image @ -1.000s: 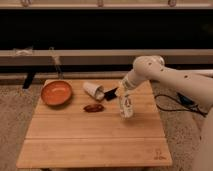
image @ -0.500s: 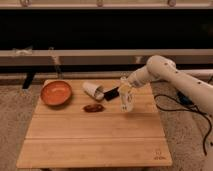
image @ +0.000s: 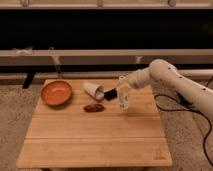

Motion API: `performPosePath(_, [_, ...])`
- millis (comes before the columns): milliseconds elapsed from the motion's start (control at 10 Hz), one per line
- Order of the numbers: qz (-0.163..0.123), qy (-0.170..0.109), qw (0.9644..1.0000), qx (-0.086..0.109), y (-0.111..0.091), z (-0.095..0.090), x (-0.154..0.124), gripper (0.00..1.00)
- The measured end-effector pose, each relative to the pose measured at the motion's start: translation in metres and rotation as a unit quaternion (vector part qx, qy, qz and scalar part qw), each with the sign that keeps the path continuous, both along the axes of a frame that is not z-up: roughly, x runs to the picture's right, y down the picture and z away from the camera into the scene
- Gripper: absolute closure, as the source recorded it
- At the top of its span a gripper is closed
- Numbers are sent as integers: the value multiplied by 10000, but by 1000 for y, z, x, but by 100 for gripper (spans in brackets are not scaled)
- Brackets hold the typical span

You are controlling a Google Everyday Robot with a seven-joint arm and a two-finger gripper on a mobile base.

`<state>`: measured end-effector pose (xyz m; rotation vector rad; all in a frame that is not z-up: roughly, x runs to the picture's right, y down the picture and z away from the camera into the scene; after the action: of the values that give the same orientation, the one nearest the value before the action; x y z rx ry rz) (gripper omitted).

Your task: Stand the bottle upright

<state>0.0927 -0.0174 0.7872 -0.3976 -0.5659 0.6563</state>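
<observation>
Operator: Bench first, then down in size. What carries that cup?

Observer: A pale wooden slatted bench [image: 95, 145] carries it; the white plastic cup with the dark inside [image: 93, 89] lies on its side on the far half of the top, mouth turned toward the picture's right.

Operator: And the arm?

Observer: The white jointed robot arm [image: 170, 77] reaches in from the right of the cup, sloping down toward it over the bench's far right part.

Operator: Next largest?

Observer: A shallow round orange bowl [image: 56, 93] sits just left of the cup, slightly apart from it.

Operator: Where is the task's thing?

Observer: The small slim clear plastic bottle with a white cap [image: 124, 99] is upright above the bench, near the cup on its right side, cap uppermost.

Operator: The end effector?

Observer: The white end effector [image: 114, 93] is at the bottle's top. Whether it grips the bottle or has let go, I cannot tell.

Operator: Anything smaller?

Observer: A small flat dark-brown oval object [image: 94, 107] lies just in front of the cup, on the camera's side.
</observation>
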Motion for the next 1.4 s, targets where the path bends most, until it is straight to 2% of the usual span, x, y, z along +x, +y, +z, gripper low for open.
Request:
performPosePath(200, [185,197,9991,317,3,-7,-3,100])
performPosePath(400, [486,622,9940,763,3,-19,-7,100])
performPosePath(500, [634,718,9914,897,4,-23,-8,100])
performPosePath(700, [751,713,9901,952,6,-27,-12,100])
performPosePath(1400, [804,736,9893,970,7,-27,-11,100])
